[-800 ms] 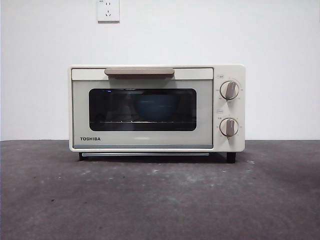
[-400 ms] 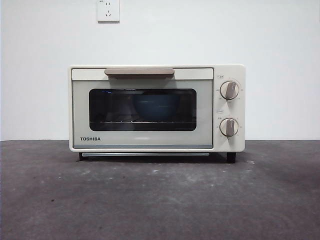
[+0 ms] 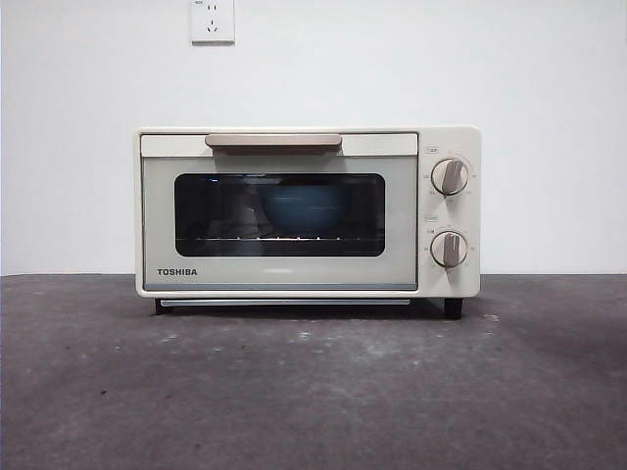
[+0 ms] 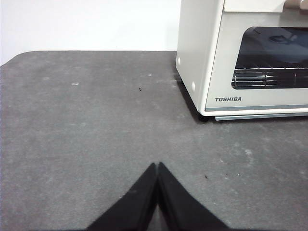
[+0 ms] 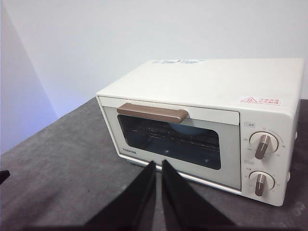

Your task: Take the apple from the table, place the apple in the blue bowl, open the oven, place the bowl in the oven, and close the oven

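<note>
front view shows the flat dark grey table (image 3: 313,392) bare in front of the boxy cream-white oven (image 3: 307,211); its door is closed; the round blue bowl (image 3: 299,211) sits inside on the wire rack, dim behind the dark glass; the apple is hidden; nothing has moved since the two earlier pictures, so the job looks done; left gripper (image 4: 157,168) and right gripper (image 5: 159,166) hang back, jaws pressed together, holding nothing.

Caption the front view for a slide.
Closed oven on the table, blue bowl visible through its window.
</note>
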Robot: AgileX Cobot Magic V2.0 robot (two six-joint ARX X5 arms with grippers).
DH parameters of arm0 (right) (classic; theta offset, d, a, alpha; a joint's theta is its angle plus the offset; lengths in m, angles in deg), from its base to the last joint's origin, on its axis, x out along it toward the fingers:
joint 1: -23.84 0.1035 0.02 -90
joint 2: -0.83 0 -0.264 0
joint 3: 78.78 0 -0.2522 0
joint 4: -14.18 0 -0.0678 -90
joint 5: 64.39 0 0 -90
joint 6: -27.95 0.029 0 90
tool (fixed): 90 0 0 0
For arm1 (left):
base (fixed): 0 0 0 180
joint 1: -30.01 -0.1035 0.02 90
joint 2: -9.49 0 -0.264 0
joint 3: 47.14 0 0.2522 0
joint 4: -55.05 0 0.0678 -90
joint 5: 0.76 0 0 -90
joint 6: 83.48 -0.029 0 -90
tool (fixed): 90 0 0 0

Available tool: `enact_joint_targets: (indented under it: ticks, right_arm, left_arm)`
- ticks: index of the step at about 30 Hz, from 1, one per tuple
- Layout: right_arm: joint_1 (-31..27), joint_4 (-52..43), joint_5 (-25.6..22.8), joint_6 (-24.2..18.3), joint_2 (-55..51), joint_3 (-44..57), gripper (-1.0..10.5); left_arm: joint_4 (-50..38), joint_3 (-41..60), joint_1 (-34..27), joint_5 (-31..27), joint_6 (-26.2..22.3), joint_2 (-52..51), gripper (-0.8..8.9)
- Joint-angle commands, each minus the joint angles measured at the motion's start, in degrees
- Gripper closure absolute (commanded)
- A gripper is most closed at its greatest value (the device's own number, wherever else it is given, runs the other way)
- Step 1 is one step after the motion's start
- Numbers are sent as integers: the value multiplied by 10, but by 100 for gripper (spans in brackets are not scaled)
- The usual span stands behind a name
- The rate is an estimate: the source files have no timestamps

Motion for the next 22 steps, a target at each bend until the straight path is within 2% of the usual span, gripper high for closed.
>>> enact_joint_targets:
  ticks: [1, 13, 14, 17, 19, 22]
  right_arm:
    - [6, -6, -3, -5, 3, -4, 944]
    - [6, -5, -7, -8, 2, -4, 944]
    - [5, -5, -16, -18, -2, -4, 944]
    - [-30, 1, -25, -30, -23, -4, 944]
    - [-64, 7, 7, -46, -33, -4, 944]
    - [-141, 22, 104, -66, -44, -4, 944]
  left_arm:
    - [0, 14, -2, -2, 3, -1, 806]
    - [0, 14, -2, -2, 3, -1, 806]
    - [0, 14, -2, -2, 3, -1, 806]
    - [0, 14, -2, -2, 3, -1, 806]
    - [0, 14, -2, -2, 3, -1, 806]
    - [0, 14, -2, -2, 3, -1, 806]
